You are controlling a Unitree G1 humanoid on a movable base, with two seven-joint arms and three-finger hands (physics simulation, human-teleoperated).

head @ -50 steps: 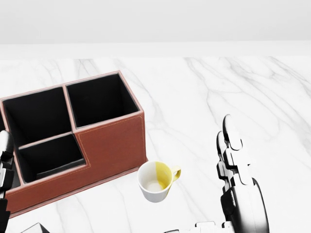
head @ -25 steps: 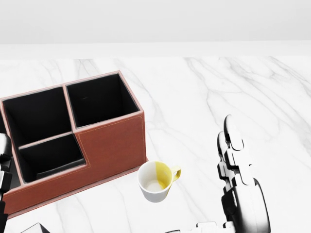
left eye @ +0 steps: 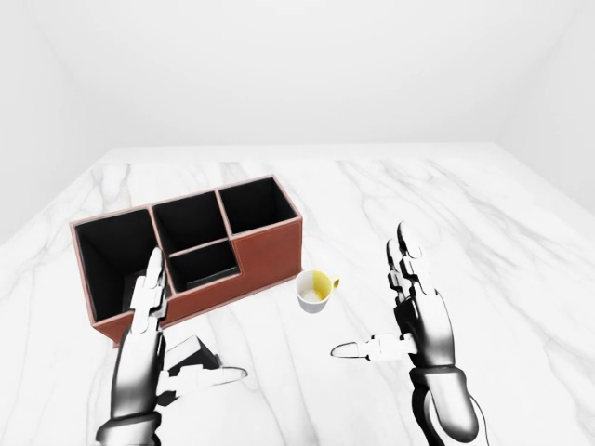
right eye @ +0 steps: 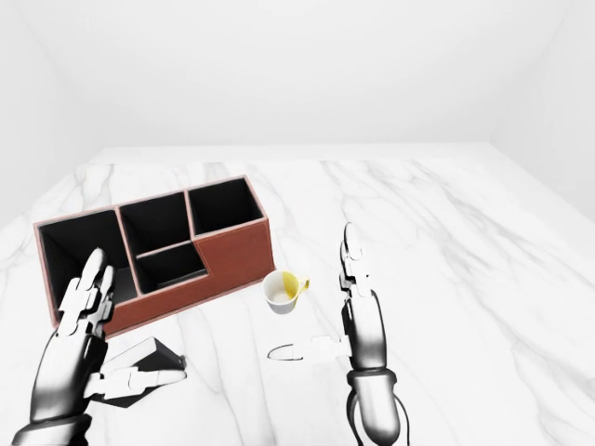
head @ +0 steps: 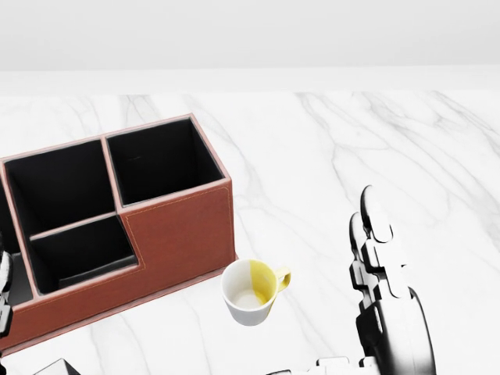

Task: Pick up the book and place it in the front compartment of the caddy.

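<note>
We are at the approach step: the book point(right eye: 141, 356) has not been lifted. It lies flat on the marble tabletop point(left eye: 521, 269), its cover black and white, near the bottom left of the right-eye view, just below the long wall of the caddy point(left eye: 265, 255) and partly behind our left hand point(right eye: 79, 358). That hand stands over the book with fingers upright and close together and the thumb stretched out across it; we cannot tell whether any finger touches the cover, and nothing is gripped. Our right hand point(left eye: 414, 321) is raised with the palm turned inward, fingers straight and thumb out, holding nothing, well apart from the book. The caddy is a brown leather-look box with black-lined compartments; its low, stepped compartment point(head: 78, 250) sits against the long wall and shows empty. A white mug with a yellow interior and handle point(head: 251, 291) stands just beside the caddy's corner. In our judgement, the next move calls for lowering the left hand, closing the fingers round the book's edges, then lifting it over the wall, clear of the mug.
</note>
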